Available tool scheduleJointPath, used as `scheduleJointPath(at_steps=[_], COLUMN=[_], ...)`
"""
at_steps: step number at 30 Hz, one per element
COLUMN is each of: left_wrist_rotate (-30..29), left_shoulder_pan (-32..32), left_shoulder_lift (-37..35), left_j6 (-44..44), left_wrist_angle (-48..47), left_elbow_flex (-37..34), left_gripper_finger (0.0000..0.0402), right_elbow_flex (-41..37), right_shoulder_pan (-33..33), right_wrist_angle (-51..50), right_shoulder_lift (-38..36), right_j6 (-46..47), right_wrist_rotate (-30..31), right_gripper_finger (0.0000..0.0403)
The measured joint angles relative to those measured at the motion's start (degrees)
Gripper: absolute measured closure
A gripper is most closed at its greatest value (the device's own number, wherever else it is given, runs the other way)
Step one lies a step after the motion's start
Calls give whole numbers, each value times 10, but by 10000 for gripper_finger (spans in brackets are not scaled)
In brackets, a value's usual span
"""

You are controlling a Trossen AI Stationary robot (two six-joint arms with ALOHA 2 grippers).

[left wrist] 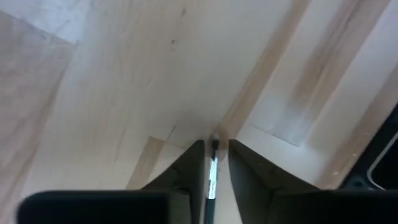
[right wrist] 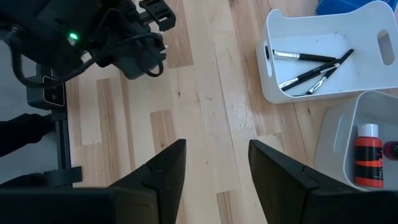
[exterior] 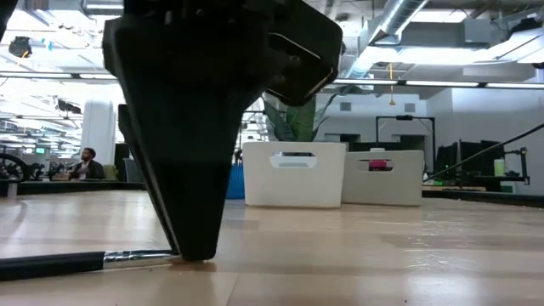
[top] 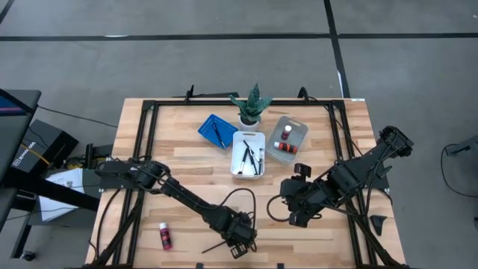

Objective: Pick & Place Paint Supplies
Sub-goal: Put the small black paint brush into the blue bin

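While a paintbrush (left wrist: 212, 177) lies flat on the table's (top: 187, 161) near edge, the left gripper (top: 240, 237) straddles it.
Fingers narrowly apart, brush between them — grip uncertain; right gripper (right wrist: 216, 163) hovers spread, empty, mid-table.

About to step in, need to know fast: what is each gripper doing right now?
Left gripper: down at the table, fingers either side of a thin dark-handled paintbrush; grip cannot be told.
Right gripper: open, empty.

Grey floor (top: 403, 67); exposed ceiling ducts (exterior: 399, 21) overhead.

Left gripper (top: 240, 240) pressed low, jaws seemingly narrowed; right gripper (top: 297, 211) hovers, jaws apart.
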Motion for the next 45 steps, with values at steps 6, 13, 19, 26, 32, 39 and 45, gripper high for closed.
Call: scheduleJointPath(at_steps=[6,13,19,26,32,39,45], left_wrist_rotate=[-8,-35,-90,-146,-223,-303,-348], left_shoulder_pan=[4,6,13,21,31,57,127], left_shoulder_lift=[2,-11,-27,-69,-204,-403,-529], left_j6=[-14,-16,-56,-121,-219,-314,-304], left_wrist_angle=[-14,-44,-89,-134,-113,-28,65], left_elbow_flex=[-1,-1,-5,-12,-127,-328,-454], left_gripper_finger=[394,400,401,401,401,401,401], right_elbow_flex=[0,0,0,0,0,0,0], right_shoulder_pan=[0,1,1,1,6,9,3], right_wrist_angle=[0,0,-4,-11,-16,-21,-38], right_shoulder_lift=[0,0,0,0,0,0,0], right_j6=[3,8,15,20,30,39,53], right_wrist_rotate=[0,0,2,4,6,14,27], right_gripper_finger=[233,233,233,233,233,233,233])
